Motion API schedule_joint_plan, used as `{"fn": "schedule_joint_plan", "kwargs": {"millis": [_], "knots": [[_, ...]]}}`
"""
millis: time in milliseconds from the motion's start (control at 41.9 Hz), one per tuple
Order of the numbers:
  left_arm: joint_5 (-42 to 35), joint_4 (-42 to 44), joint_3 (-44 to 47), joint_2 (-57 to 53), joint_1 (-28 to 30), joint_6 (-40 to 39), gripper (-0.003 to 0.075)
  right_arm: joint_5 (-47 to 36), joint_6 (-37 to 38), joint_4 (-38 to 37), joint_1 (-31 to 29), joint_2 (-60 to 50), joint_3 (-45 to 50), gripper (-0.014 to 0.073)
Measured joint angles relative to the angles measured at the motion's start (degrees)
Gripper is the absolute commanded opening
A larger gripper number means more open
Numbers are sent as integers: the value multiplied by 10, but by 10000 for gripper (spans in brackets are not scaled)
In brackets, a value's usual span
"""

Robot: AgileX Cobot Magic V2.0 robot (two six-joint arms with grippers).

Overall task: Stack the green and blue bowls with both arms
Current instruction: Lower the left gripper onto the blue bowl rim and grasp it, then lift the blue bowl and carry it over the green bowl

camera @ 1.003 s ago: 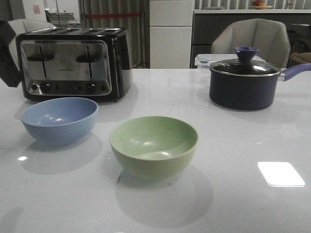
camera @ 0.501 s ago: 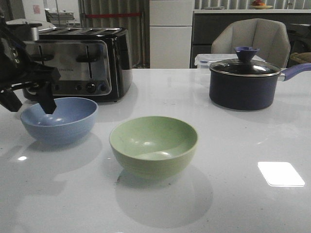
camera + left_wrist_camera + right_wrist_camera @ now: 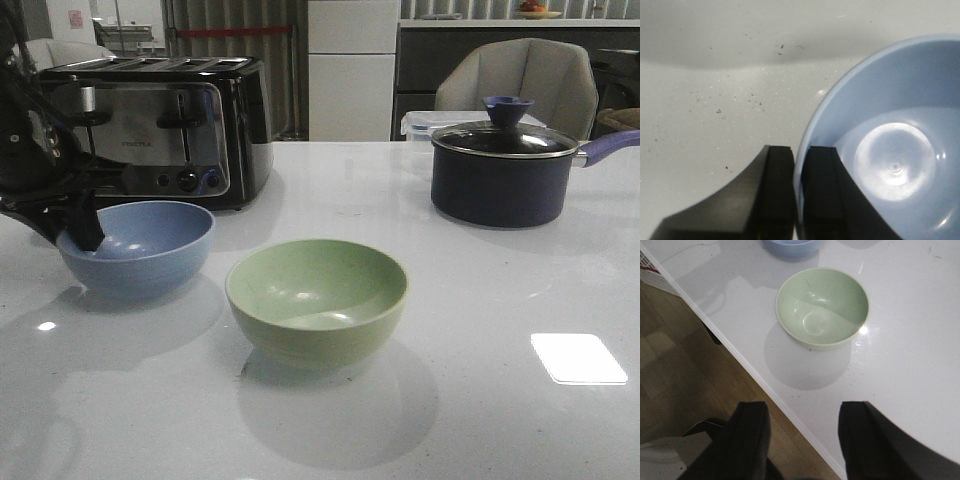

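Two stiff, light-looking bowls; the left gripper (image 3: 799, 195) is pinching the blue bowl (image 3: 135, 247) by its thin rim, the best hold. The right gripper (image 3: 802, 440) is hanging open, off the green bowl (image 3: 822, 307).

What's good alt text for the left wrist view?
The left pincer is clamped on the rim of the blue bowl, one finger inside the wall and one outside. The bowl is empty, with a bright highlight on its bottom, and sits on a pale speckled table.
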Motion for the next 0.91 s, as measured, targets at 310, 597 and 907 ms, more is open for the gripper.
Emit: {"fn": "schedule_joint_plan", "kwargs": {"millis": [310, 597, 907], "knots": [[45, -3, -1, -54, 0, 9, 93, 0, 0, 0, 0, 0, 0, 435], [109, -82, -1, -172, -7, 105, 93, 0, 0, 0, 0, 0, 0, 435], [151, -99, -41, -187, -110, 120, 93, 0, 0, 0, 0, 0, 0, 435]]}}
